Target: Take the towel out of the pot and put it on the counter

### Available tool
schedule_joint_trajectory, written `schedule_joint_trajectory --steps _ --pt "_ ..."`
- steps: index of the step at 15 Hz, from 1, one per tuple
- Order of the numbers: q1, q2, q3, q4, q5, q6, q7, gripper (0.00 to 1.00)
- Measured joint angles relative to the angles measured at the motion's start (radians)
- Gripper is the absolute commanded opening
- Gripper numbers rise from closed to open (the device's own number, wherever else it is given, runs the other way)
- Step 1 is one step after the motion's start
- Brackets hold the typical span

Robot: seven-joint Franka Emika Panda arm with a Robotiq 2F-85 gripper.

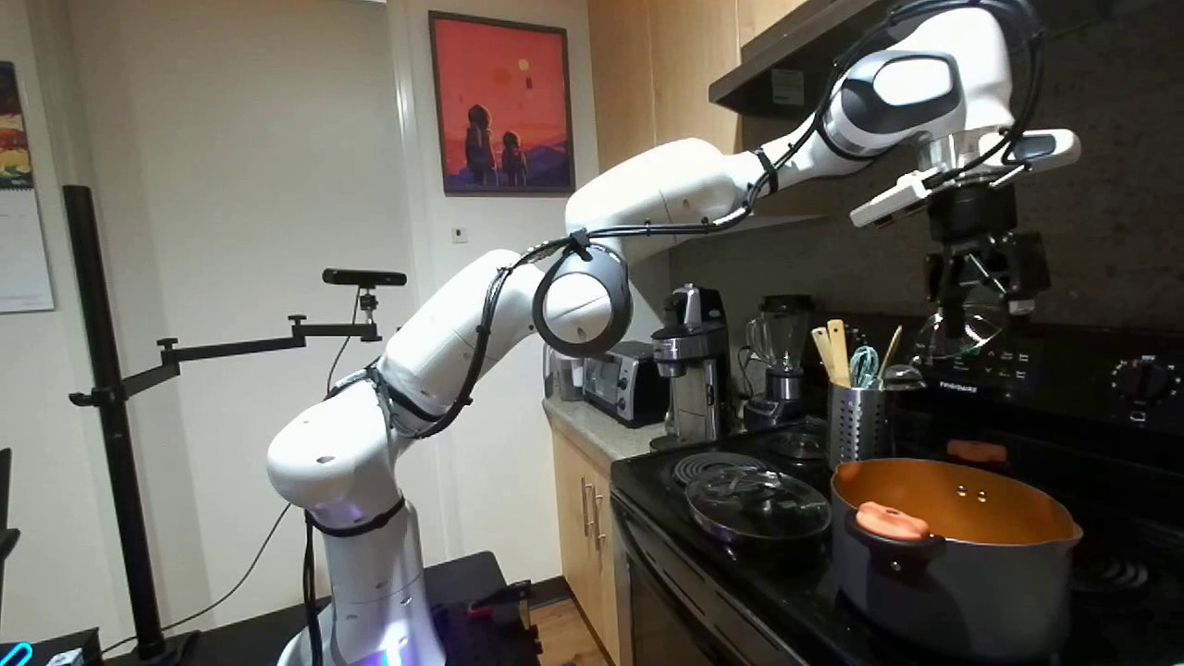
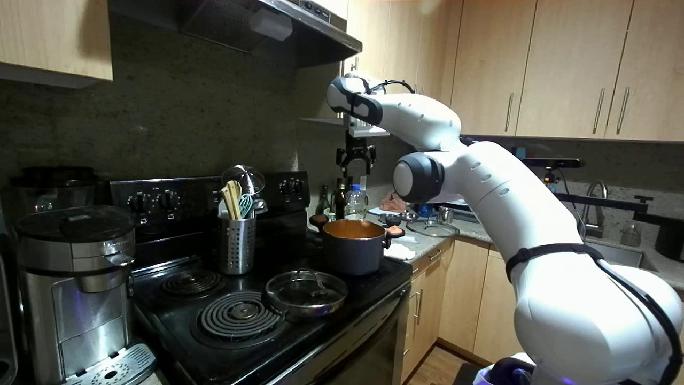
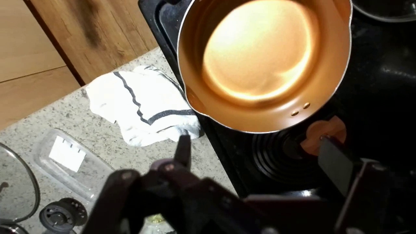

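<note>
The pot (image 1: 953, 592) stands on the black stove; it also shows in an exterior view (image 2: 352, 254) and the wrist view (image 3: 256, 118). Its copper-orange inside is bare where visible; its top edge is cut off in the wrist view. The towel (image 3: 156, 100), white with dark stripes, lies crumpled on the speckled counter (image 3: 104, 135) beside the pot; it also shows in an exterior view (image 2: 399, 251). My gripper (image 3: 255, 139) is open, with fingers wide apart and nothing between them. It hangs well above the pot's far side in both exterior views (image 1: 987, 313) (image 2: 357, 170).
A glass lid sits beside the pot. A metal utensil holder (image 2: 238, 246) stands at the stove's back. A clear plastic container (image 3: 74, 162) and a glass lid (image 3: 19, 185) lie on the counter. Bottles (image 2: 340, 200) stand behind the pot. A range hood (image 2: 310, 32) hangs overhead.
</note>
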Motion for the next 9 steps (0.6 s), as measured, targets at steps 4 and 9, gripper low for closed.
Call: schedule_joint_trajectory --steps 4,9 --pt "0.011 0.000 0.000 0.000 -0.019 -0.010 -0.080 1.00" --pt "0.019 0.005 0.000 -0.012 -0.019 -0.011 -0.081 1.00"
